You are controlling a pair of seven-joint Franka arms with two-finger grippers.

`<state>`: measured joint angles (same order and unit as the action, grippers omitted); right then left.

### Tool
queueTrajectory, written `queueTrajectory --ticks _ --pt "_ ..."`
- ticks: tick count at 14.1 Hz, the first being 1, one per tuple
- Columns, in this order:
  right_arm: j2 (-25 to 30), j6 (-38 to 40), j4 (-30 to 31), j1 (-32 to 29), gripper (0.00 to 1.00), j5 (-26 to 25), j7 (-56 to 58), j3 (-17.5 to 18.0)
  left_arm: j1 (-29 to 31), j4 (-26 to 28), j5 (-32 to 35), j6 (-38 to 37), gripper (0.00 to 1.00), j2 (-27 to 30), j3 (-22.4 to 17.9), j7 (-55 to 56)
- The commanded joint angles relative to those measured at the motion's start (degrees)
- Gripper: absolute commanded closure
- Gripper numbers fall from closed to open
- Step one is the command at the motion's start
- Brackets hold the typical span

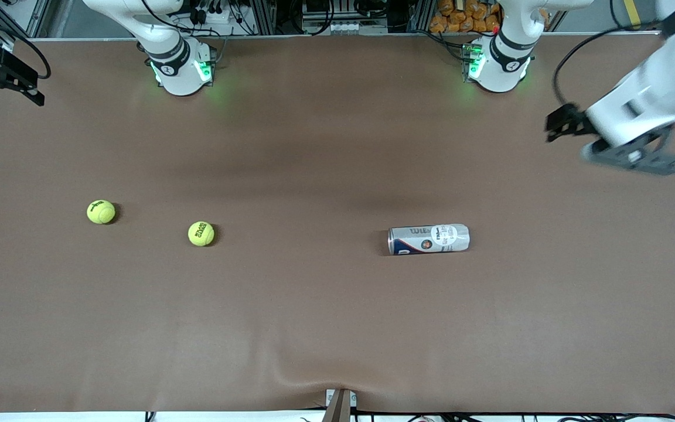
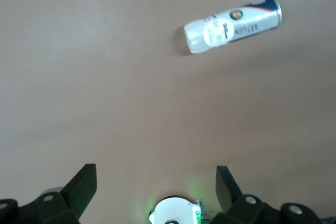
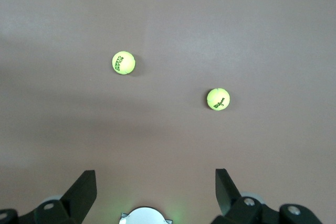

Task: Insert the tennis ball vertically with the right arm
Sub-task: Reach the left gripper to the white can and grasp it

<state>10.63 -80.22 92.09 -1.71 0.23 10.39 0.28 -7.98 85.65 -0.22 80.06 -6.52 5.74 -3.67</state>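
Start with the two fuzzy yellow-green tennis balls, both resting on the brown matte table cover [image 1: 314, 328] toward the right arm's end: the outer tennis ball [image 1: 101, 211], and the inner tennis ball [image 1: 201, 233], slightly nearer the front camera and closer to the table's middle. Well apart from each other, touching nothing.

Next, note the silver-and-white cylindrical ball can [image 1: 429, 239], lying on its side toward the left arm's end, well apart from both balls. Cannot tell which end is open.

Above the balls, find the right gripper [image 3: 155, 182], high over the right arm's end of the table, fingers spread wide, holding nothing. Over the left arm's end, find the left gripper [image 1: 624, 149], likewise spread and empty, already moving.

Judged as the very start: nothing grasped, can not yet upright.

- Probably favour the inner tennis ball, for the shorter carry.
- Centre the spread fingers across its widest part before descending.
- Come straight down and close gently, since a nudged ball will likely roll.
- Expect to need the can stood on end before dropping the ball in from above.
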Motion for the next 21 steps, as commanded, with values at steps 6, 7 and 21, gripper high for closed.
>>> queueTrajectory --ticks 6,7,21 --pt "2.2 3.5 2.0 -3.0 0.0 0.4 -0.1 -0.3 -7.0 -1.3 0.3 -0.2 0.0 -8.2 3.7 -3.9" --pt "2.2 3.5 2.0 -3.5 0.0 0.4 -0.1 -0.5 -7.1 -1.4 0.4 0.0 0.0 -9.6 3.7 -7.4" --pt "1.8 2.7 2.6 -5.1 0.0 0.4 -0.1 -0.1 -6.3 -1.4 1.2 26.8 0.0 -29.6 3.4 -58.2"
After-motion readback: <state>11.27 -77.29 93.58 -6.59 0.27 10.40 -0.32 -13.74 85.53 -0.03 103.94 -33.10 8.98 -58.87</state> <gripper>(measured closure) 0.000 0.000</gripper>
